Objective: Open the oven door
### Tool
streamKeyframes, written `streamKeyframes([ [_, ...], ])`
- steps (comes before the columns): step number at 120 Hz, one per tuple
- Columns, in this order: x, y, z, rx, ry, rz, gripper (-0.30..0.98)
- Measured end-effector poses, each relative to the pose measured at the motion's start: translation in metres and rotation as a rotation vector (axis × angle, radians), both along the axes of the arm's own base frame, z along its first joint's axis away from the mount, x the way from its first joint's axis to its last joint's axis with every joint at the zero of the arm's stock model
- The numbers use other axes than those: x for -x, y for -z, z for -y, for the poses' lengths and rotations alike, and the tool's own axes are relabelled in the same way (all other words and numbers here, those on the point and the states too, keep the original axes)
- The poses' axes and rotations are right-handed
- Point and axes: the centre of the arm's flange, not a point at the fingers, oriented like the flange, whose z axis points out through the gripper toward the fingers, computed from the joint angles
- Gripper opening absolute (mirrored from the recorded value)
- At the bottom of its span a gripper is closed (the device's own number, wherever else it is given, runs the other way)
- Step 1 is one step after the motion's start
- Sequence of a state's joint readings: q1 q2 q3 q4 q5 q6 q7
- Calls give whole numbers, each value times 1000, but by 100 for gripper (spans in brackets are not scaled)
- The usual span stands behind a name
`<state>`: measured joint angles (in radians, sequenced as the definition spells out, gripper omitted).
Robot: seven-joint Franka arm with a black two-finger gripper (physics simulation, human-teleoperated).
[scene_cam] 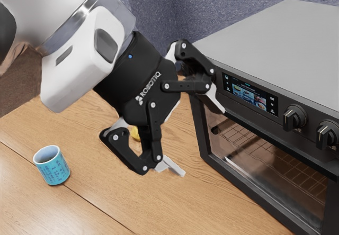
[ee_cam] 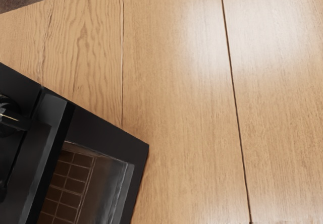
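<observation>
The oven door [scene_cam: 275,163] was seen shut near the jaws of the gripper [scene_cam: 195,135], which were held wide apart. Partly hidden behind the jaws was a yellow object [scene_cam: 135,134]; well apart from them, a blue cup [scene_cam: 54,170] was stood upright on the wooden table [scene_cam: 90,124].

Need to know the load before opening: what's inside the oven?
A wire rack, seen through the door window. The oven's casing and control panel cover the rest, so I can't tell what else is in there.
</observation>
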<state>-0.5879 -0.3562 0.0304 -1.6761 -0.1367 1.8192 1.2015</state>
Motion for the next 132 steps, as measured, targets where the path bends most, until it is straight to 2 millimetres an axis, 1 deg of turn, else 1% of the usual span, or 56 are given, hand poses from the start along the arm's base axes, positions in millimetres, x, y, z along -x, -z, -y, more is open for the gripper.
streamKeyframes([
  [8,-14,2,-10,-22,66,47,69],
  [13,-21,5,-13,-39,109,71,69],
  [27,-36,17,-12,-89,226,122,69],
  [47,-51,43,-8,-154,369,160,69],
  [58,-55,50,-7,-178,432,185,69],
  [67,-67,61,-4,-196,471,190,69],
  [75,-74,67,-4,-207,502,199,69],
  [87,-81,71,-2,-219,545,217,69],
  [99,-94,70,-25,-218,538,230,69],
  [107,-98,70,-33,-222,544,239,69],
  [124,-103,69,-34,-231,578,259,69],
  [128,-108,70,-33,-230,582,261,69],
  [132,-114,71,-37,-230,577,261,69],
])
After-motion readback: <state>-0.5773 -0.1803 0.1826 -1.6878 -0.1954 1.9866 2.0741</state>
